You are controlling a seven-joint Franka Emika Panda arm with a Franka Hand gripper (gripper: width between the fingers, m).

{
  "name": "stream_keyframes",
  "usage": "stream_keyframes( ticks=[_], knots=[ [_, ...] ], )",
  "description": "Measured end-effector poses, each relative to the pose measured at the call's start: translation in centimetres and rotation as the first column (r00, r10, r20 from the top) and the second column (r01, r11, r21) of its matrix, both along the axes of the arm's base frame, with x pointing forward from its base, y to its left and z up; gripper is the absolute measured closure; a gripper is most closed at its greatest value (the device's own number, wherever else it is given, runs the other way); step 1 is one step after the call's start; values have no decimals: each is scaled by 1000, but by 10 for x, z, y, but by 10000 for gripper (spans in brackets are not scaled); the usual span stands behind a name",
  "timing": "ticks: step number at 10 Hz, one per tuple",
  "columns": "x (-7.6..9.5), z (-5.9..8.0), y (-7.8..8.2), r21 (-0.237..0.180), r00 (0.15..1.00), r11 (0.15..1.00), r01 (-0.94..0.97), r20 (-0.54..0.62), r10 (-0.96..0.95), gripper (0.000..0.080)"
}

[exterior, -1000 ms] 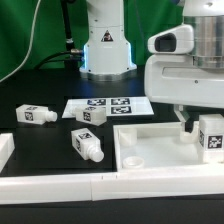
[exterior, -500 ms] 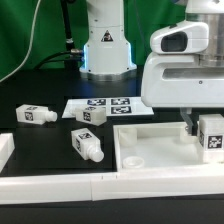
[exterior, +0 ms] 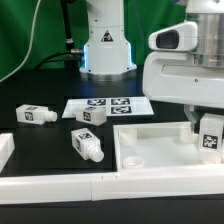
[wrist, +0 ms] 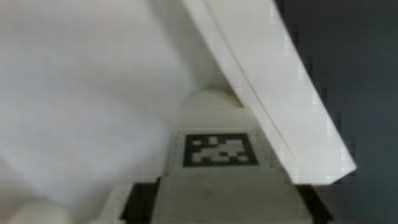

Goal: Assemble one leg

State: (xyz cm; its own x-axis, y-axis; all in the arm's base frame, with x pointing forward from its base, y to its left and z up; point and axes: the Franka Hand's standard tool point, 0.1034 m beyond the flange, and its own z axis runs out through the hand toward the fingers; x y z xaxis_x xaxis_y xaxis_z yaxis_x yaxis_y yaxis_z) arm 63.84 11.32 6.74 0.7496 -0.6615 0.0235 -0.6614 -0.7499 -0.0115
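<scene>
The leg in hand [exterior: 210, 137] is a white tagged block at the exterior view's right edge, upright over the near right corner of the white tabletop panel [exterior: 160, 145], which lies flat on the table [exterior: 40, 95] with its raised rim upward; in the wrist view the same leg [wrist: 222, 150] shows its tag facing the camera, with its far end close against the panel's rim [wrist: 267, 75], though whether it has entered a hole there or is only resting at the corner cannot be told; the gripper [exterior: 200, 128] looks shut on this leg, one dark finger [exterior: 189, 126] visible beside it, and in the wrist view dark finger parts flank the block low down, yet the contact itself is partly hidden; judging by this, the task seems to be at the seating or screwing stage for this one leg, neither clearly finished nor released; what is left, as I read it, is turning the leg home and letting go; three other legs lie loose on the table, well apart from the panel's corner: one [exterior: 88, 144] just beside the panel's near left side, one [exterior: 91, 115] near the marker board [exterior: 108, 105], and one [exterior: 34, 114] farther to the exterior view's left; a round hole [exterior: 133, 159] in the panel's near left corner stands unfilled.
</scene>
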Motion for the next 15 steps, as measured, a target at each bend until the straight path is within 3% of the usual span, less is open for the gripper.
stream_keyframes(
  ticks=[1,3,7,10,11,12,14,15],
  knots=[
    [0,0,0,7,984,985,175,-28,-175,515],
    [3,0,-3,67,862,859,507,-21,-507,515],
    [3,0,-2,73,824,821,566,-12,-566,515],
    [3,0,-8,97,589,583,807,-69,-805,515],
    [4,0,-5,108,418,408,906,-90,-904,515],
    [3,0,-4,127,299,287,949,-88,-950,515],
    [1,-1,-5,144,284,271,952,-78,-956,515],
    [1,-1,-5,144,285,272,952,-79,-955,456]
  ],
)
